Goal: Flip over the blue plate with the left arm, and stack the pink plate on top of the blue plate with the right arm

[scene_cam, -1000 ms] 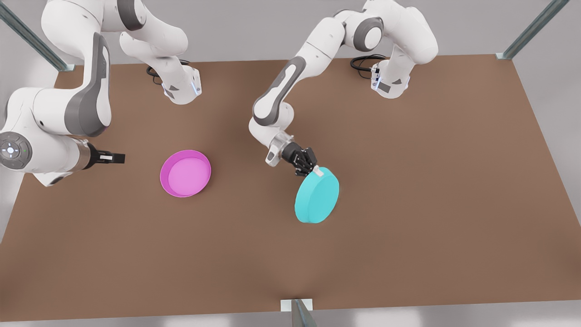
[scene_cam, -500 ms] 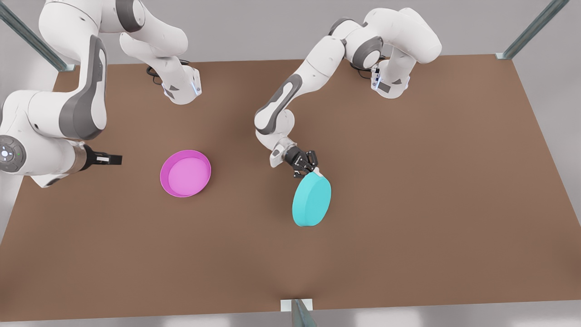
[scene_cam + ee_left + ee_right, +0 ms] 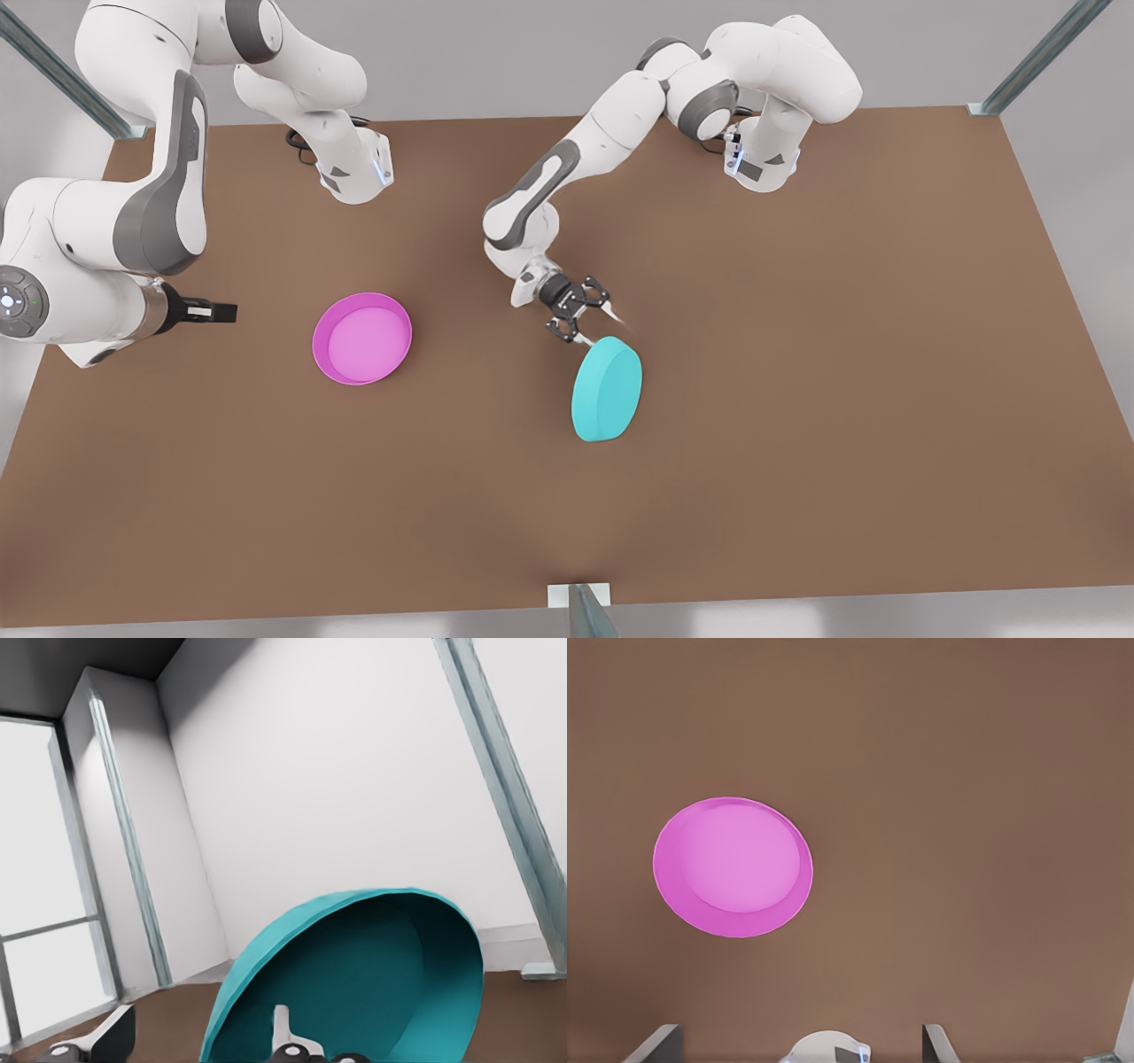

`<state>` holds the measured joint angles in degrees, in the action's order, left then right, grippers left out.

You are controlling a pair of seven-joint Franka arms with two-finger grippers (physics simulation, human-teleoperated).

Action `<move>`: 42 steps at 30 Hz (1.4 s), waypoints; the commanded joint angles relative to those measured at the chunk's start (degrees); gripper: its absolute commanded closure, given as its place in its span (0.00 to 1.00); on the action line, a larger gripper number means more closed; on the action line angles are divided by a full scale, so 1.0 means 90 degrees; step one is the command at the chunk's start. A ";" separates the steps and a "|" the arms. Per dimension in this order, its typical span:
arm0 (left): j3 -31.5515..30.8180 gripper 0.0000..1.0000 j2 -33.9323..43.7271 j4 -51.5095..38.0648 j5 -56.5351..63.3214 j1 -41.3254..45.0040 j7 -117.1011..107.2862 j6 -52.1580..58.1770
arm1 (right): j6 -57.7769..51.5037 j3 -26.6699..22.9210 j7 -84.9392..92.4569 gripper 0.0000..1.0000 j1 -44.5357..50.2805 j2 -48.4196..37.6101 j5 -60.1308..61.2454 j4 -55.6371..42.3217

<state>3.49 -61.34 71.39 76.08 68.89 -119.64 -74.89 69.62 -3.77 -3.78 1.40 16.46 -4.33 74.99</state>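
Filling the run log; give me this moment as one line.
left gripper: open, beside blue plate | blue plate: tilted on edge | right gripper: open, waiting beside pink plate

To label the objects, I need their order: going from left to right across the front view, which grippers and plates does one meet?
right gripper → pink plate → left gripper → blue plate

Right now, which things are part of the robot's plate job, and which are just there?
Part of the job:
- round turquoise plastic plate, tipped up on edge
- round pink plastic plate, lying flat
- left pincer, open beside the turquoise plate
- right pincer, waiting

Just there:
- brown table
- metal frame posts
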 commanded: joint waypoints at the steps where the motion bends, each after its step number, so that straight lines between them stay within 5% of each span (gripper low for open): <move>1: -0.0270 0.10 -0.0001 -0.0676 -0.0650 0.0012 -0.1013 0.0001 | -0.0001 -0.0002 0.0030 0.00 0.0000 -0.0002 0.0003 -0.0003; 4: -0.1549 0.10 0.0330 -0.2815 -0.1802 0.0012 -0.1053 -0.0008 | 0.0087 -0.0002 0.0078 0.00 -0.0010 0.0114 0.0003 0.0017; 6: -0.1823 0.09 0.1931 -0.2943 -0.3472 -0.0426 -0.0809 0.0001 | 0.0595 -0.0002 0.0430 0.00 0.0010 0.0134 0.0003 0.0466; 7: -0.1764 0.09 0.2790 -0.2923 -0.4428 -0.0992 0.0010 0.0050 | 0.1004 0.0008 0.0459 0.00 -0.0107 0.0066 0.0003 0.0983; 9: -0.1735 0.12 0.4080 -0.2894 -0.7554 -0.3677 0.3435 0.0430 | 0.2049 0.0018 0.1035 0.00 -0.0478 -0.0080 0.0042 0.1891; 12: -0.1725 0.06 0.4042 -0.2825 -0.8600 -0.6549 0.7178 0.0909 | 0.3505 0.0018 0.1260 0.00 -0.0771 -0.0715 0.0315 0.3600; 15: -0.1696 0.03 0.4003 -0.2718 -0.8561 -0.7898 0.9348 0.1183 | 0.4852 0.0018 0.1260 0.00 -0.0771 -0.0989 0.0608 0.4850; 17: -0.1491 0.01 0.4041 -0.2367 -0.8552 -0.7966 0.9484 0.1086 | 0.6053 0.0018 0.1513 0.00 -0.0771 -0.0853 0.1066 0.5563; 19: -0.1549 0.00 0.5663 0.1403 -0.8532 -0.7898 0.9700 -0.2050 | 0.6278 0.0018 0.1875 0.00 -0.0879 -0.0706 0.1214 0.5681; 23: -0.1510 0.00 0.5604 0.1364 -0.8532 -0.7947 1.1389 -0.1620 | 0.7382 0.0018 0.2930 0.00 -0.1045 -0.0208 0.2356 0.6325; 25: -0.1510 0.00 0.5107 0.0594 -0.8532 -0.7957 1.1330 -0.0946 | 0.7421 0.0047 0.2998 0.00 -0.1025 -0.0012 0.2619 0.6384; 40: -0.1393 0.00 0.5087 0.0612 -0.8522 -0.7957 1.2356 -0.0819 | 0.7802 0.0438 0.3252 0.00 -0.0947 0.0144 0.2659 0.6931; 42: -0.1393 0.00 0.5096 0.0612 -0.8532 -0.7957 1.2346 -0.0819 | 0.7802 0.0438 0.3262 0.17 -0.0937 0.0164 0.2659 0.6921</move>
<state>-9.04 -15.54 76.92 -0.69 -2.73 -31.91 -82.12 138.99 0.17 17.84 -7.06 17.95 19.46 137.31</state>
